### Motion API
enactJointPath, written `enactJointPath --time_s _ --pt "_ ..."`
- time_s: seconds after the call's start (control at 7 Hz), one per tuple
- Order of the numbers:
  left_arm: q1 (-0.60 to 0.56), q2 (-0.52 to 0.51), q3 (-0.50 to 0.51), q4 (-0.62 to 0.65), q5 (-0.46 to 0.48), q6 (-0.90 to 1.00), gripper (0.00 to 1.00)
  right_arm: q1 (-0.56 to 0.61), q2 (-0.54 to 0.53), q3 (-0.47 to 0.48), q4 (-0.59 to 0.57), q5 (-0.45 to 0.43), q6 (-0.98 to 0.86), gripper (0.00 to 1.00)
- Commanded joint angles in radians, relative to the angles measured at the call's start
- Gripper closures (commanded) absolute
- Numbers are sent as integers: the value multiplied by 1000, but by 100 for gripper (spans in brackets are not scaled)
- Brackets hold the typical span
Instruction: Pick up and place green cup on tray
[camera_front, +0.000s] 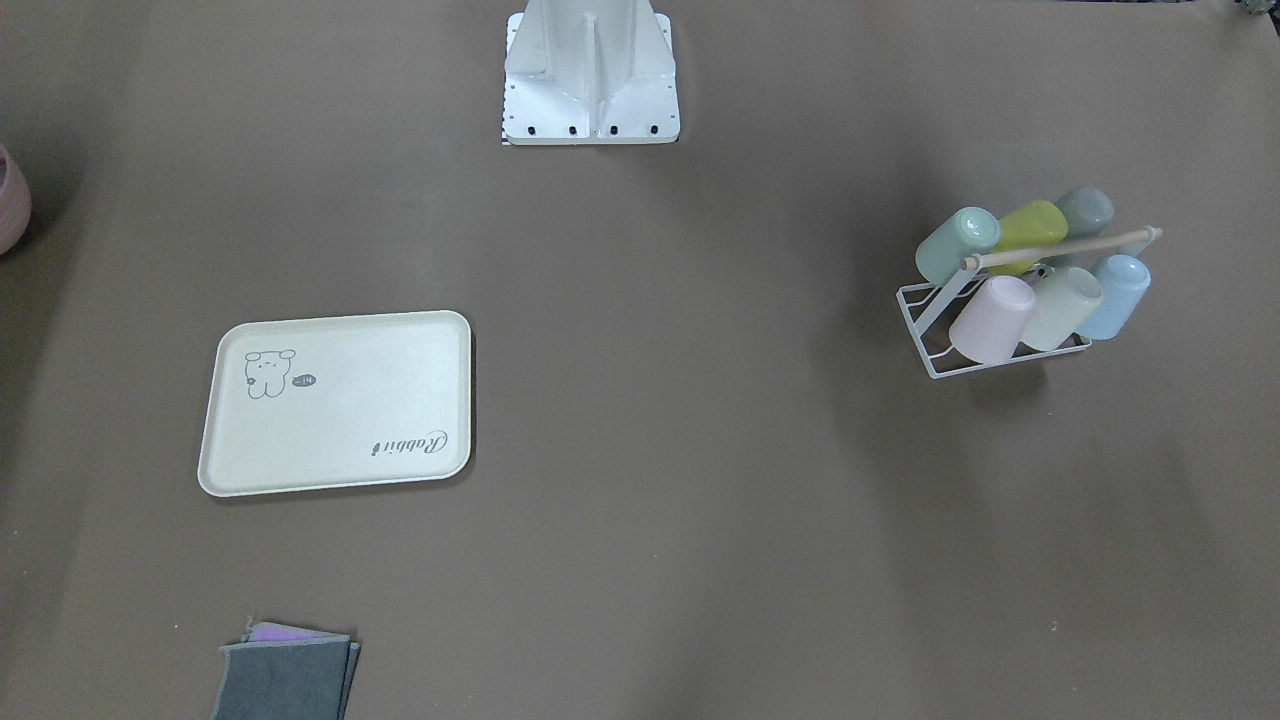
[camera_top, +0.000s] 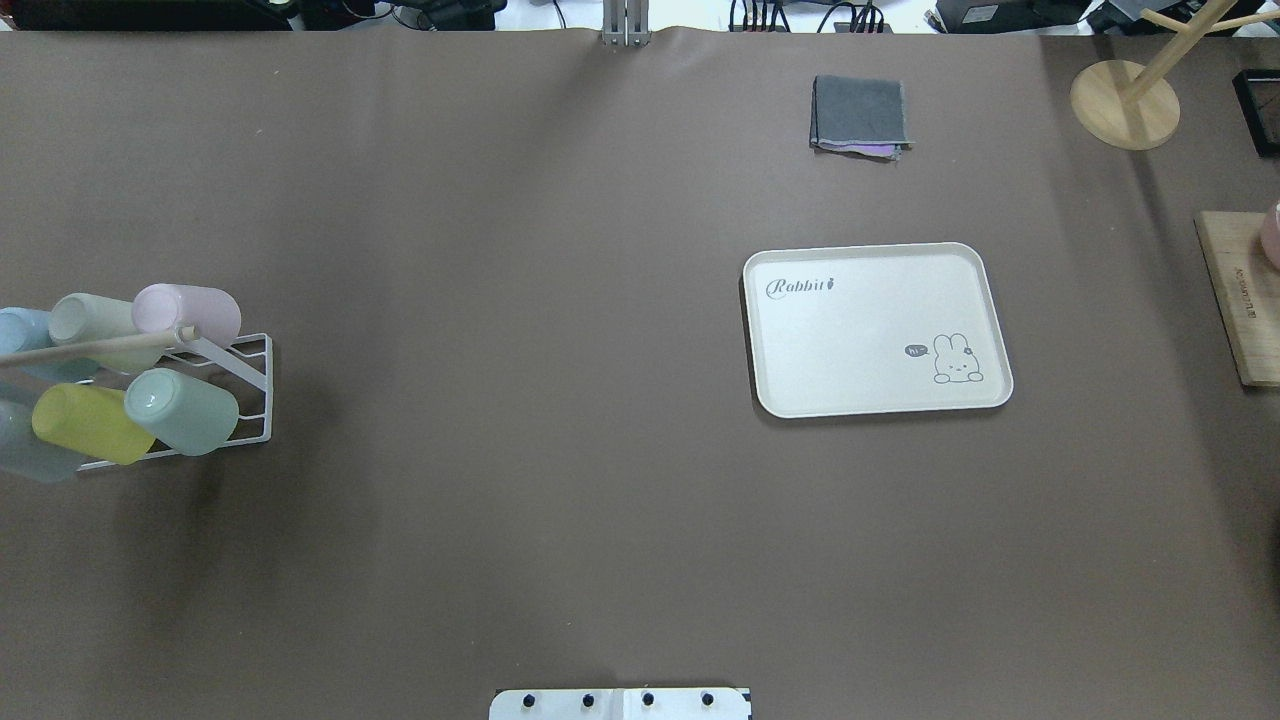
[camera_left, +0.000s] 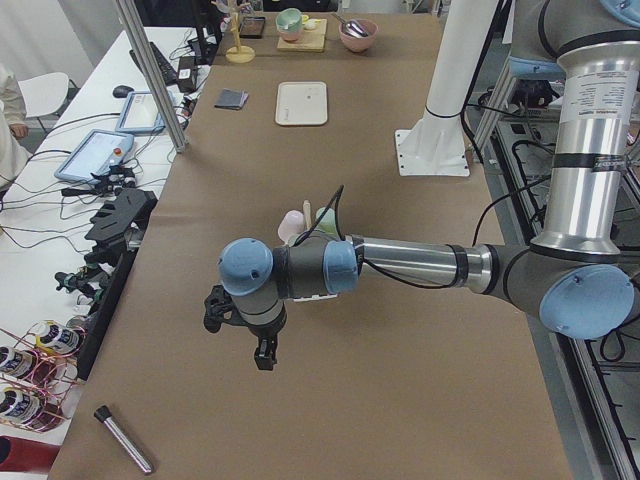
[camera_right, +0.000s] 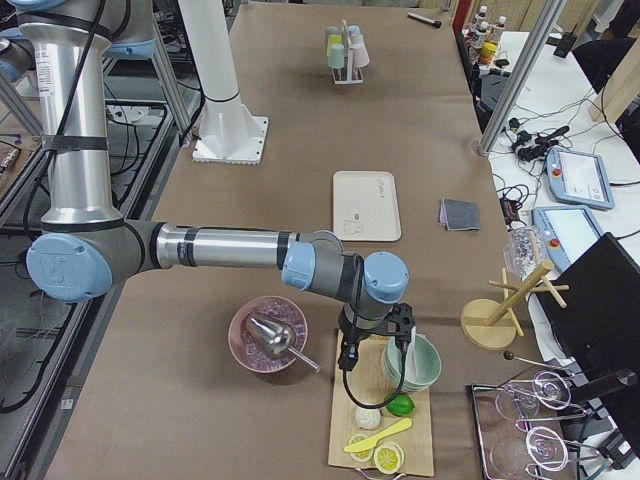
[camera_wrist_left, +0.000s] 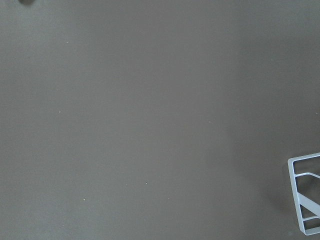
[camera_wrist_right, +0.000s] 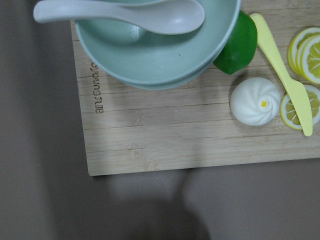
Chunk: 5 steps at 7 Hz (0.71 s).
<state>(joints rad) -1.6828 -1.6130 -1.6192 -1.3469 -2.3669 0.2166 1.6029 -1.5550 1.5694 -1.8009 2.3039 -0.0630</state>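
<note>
The green cup (camera_front: 955, 245) is pale mint and rests tilted at one end of a white wire rack (camera_front: 925, 335), next to a yellow-green cup (camera_front: 1030, 228). It also shows in the overhead view (camera_top: 180, 410). The cream tray (camera_front: 335, 440) lies flat and bare far across the table, and shows from overhead (camera_top: 860, 390). My left gripper (camera_left: 238, 335) hangs above the table beside the rack. My right gripper (camera_right: 375, 345) hangs over a wooden board far from the tray. I cannot tell whether either gripper is open or shut. Neither wrist view shows fingers.
The rack also holds pink (camera_front: 992, 318), cream (camera_front: 1062, 307), blue (camera_front: 1115, 295) and grey-green (camera_front: 1085, 210) cups under a wooden handle bar. A folded grey cloth (camera_top: 860, 115) lies beyond the tray. The board (camera_wrist_right: 150, 135) carries green bowls (camera_wrist_right: 155, 50), a lime, a bun and lemon slices.
</note>
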Motion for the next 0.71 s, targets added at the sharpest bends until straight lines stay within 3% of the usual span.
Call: enactJointPath --time_s 0.0,0.29,0.57 --pt "0 -4 -2 0 0 -23 2 5 1 12 -3 -1 -1 0" --pt "2 -4 -4 -1 0 -34 2 3 9 17 0 6 2 0" --pt "2 -8 -8 -1 2 -34 3 -88 41 20 8 17 32 0"
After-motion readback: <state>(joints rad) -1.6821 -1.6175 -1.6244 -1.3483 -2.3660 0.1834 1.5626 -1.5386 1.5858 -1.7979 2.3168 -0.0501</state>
